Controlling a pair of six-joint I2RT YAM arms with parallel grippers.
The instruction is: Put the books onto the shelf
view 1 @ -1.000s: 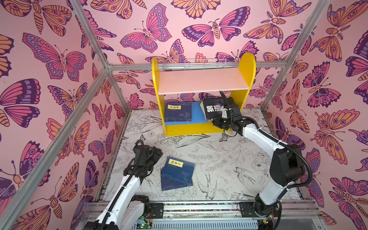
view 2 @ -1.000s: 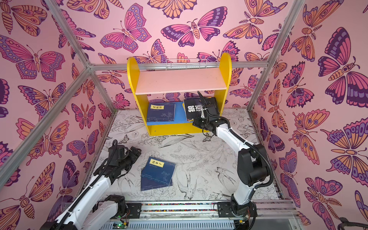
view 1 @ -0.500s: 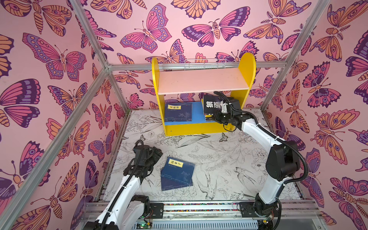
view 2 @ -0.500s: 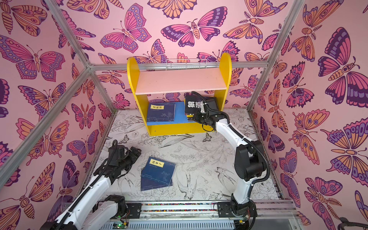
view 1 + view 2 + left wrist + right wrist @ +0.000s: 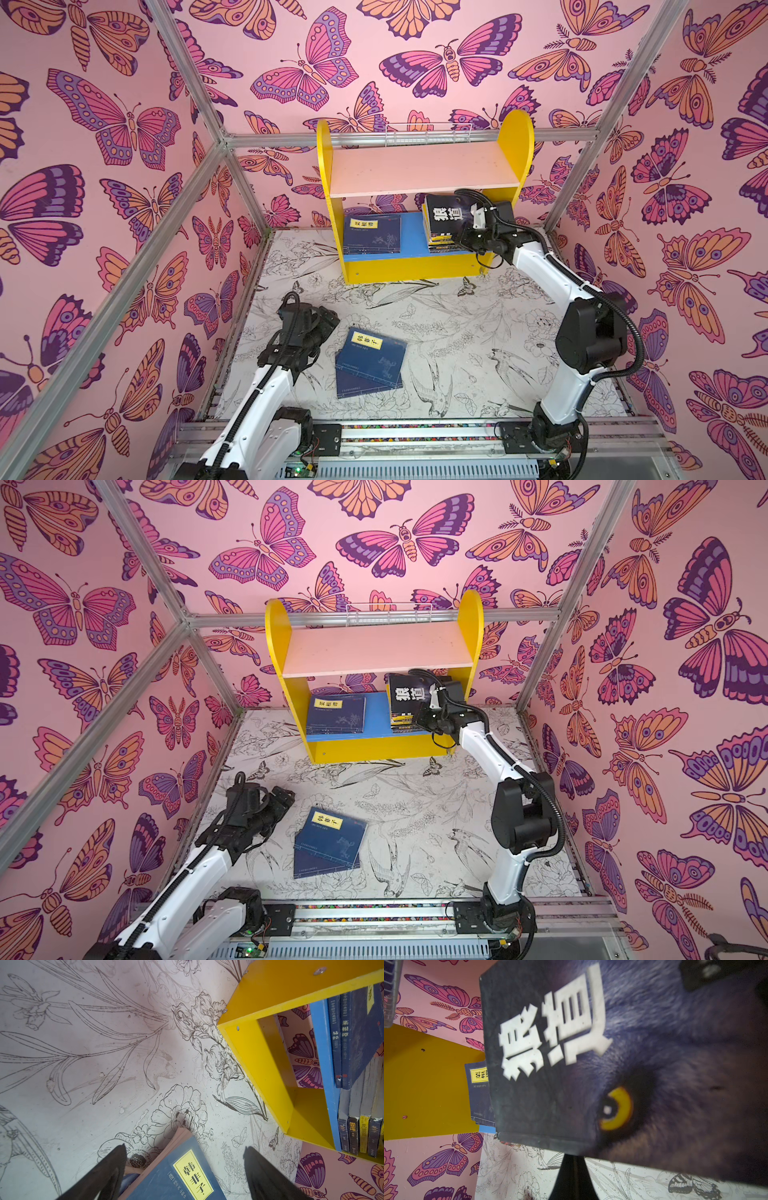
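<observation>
Two navy books [image 5: 372,361] stacked near mat's [image 5: 457,332] front edge, beside spread left gripper [image 5: 323,323]. One black book [image 5: 446,214] against closed, empty right gripper [image 5: 466,232].

- ok so the shelf [image 5: 515,137] is standing at the back of the table [image 5: 478,332], right up against the rear wall
- on its lower board [image 5: 411,235] a left pile [image 5: 372,235] is lying flat, and a right pile [image 5: 440,245] is lying apart from it
- a tilted book [image 5: 446,214] is hanging over the right pile, under the upper board [image 5: 419,170], with the closed, empty right gripper [image 5: 464,230] touching it from the right
- a pair of books [image 5: 372,357] is lying stacked on the table, well in front of the shelf
- the left gripper [image 5: 324,328] is sitting just left of that pair
</observation>
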